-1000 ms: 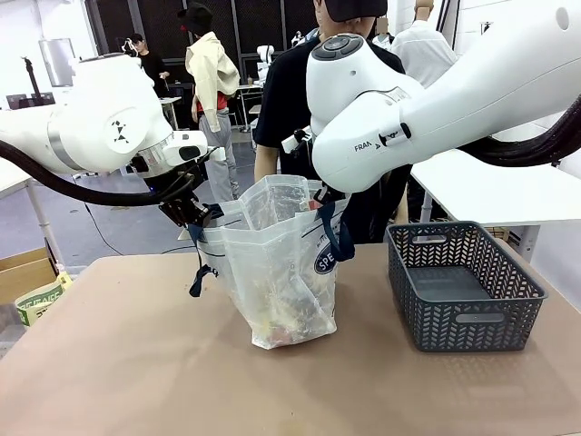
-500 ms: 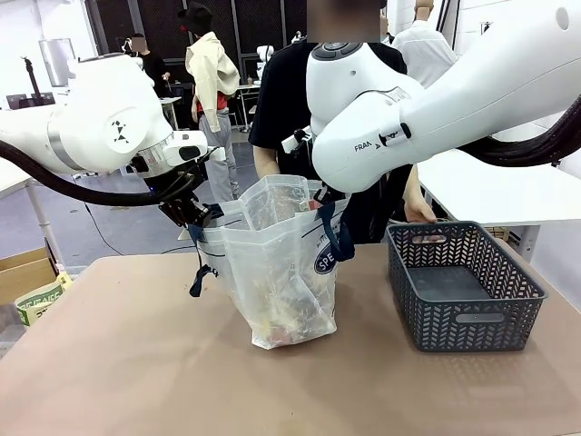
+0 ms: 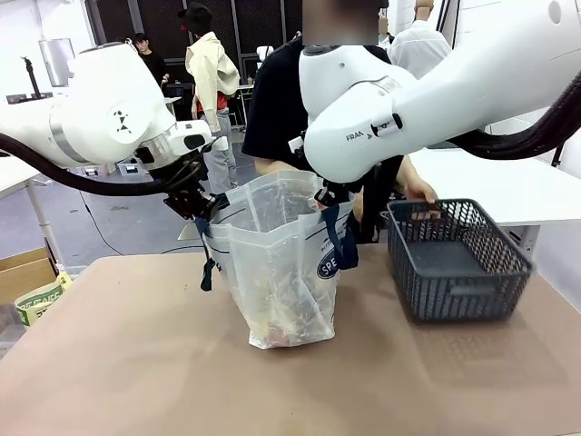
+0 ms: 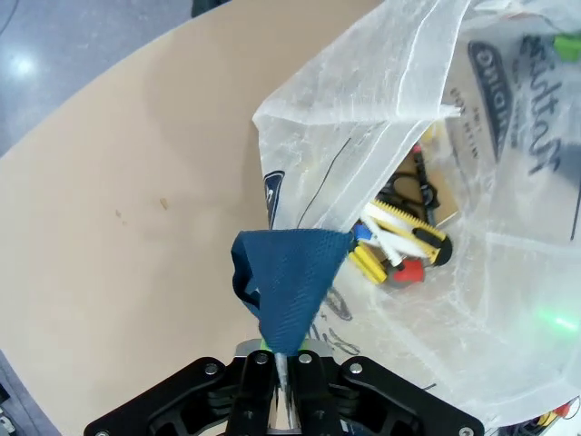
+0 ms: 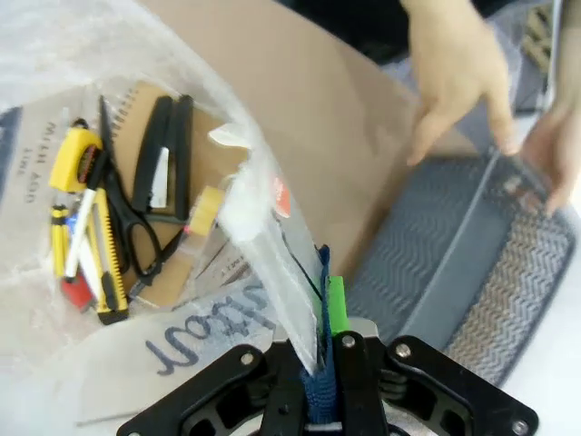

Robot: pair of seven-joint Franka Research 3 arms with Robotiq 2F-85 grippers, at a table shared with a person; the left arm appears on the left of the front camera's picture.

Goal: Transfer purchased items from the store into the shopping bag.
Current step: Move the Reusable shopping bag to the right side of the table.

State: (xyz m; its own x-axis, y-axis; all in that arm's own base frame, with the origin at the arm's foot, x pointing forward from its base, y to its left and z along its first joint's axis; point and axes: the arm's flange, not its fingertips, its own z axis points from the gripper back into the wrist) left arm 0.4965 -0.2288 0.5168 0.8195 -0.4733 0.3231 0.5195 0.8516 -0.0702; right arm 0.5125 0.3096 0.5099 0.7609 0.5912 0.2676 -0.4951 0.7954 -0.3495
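Bag (image 3: pixel 272 245), translucent plastic: 1.
Navy handles (image 4: pixel 290 277): 2.
Basket (image 3: pixel 472 300), grey, slotted: 1.
Grippers: 2, namely left gripper (image 4: pixel 278 363) and right gripper (image 5: pixel 325 354).
Person's hands (image 5: pixel 454 82) at the basket: 2.
Inside the bag: scissors (image 5: pixel 136 232), 1; notebook (image 5: pixel 218 150), 1; other small goods jumbled, count unclear.

Looking like a robotics lab, not a shop: white Franka arms (image 3: pixel 91 118) working over a brown table (image 3: pixel 109 363), thick black cables (image 3: pixel 526 143) hanging off them, white benches (image 3: pixel 490 186) standing around, a person (image 3: pixel 145 59) standing by dark grid partitions (image 3: pixel 245 18), a cardboard box (image 3: pixel 23 268) sitting on the floor.
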